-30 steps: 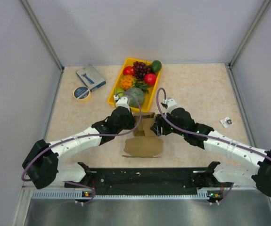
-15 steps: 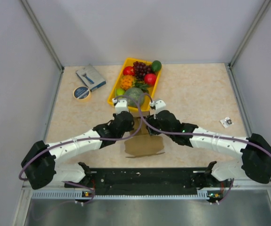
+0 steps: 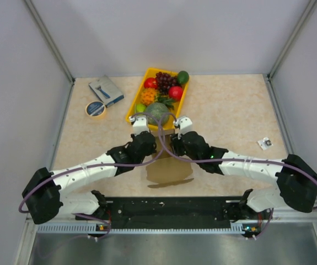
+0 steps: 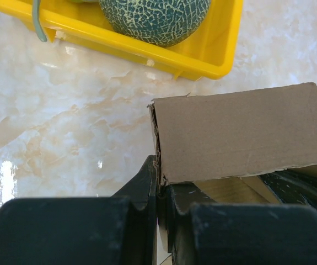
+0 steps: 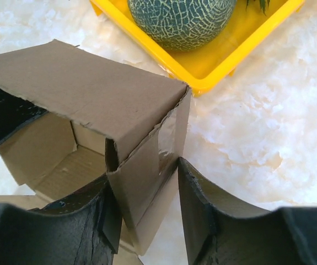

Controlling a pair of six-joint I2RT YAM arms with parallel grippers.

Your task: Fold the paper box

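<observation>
The paper box is brown corrugated cardboard, partly raised, standing between my two wrists just in front of the yellow tray. In the left wrist view the box's back panel stands upright, and my left gripper is shut on its left side wall. In the right wrist view the box shows its open inside, with a top panel bent over it. My right gripper has its jaws on either side of the doubled right side wall, both fingers closing on the cardboard.
The yellow tray holds a netted melon and other fruit right behind the box. A tape roll and a blue-grey packet lie at the far left. A small white object lies at the right.
The right wrist has moved inward and toward the tray. The right jaws have narrowed onto the box's right wall. The box's front flap has shifted a little nearer the table's front edge.
</observation>
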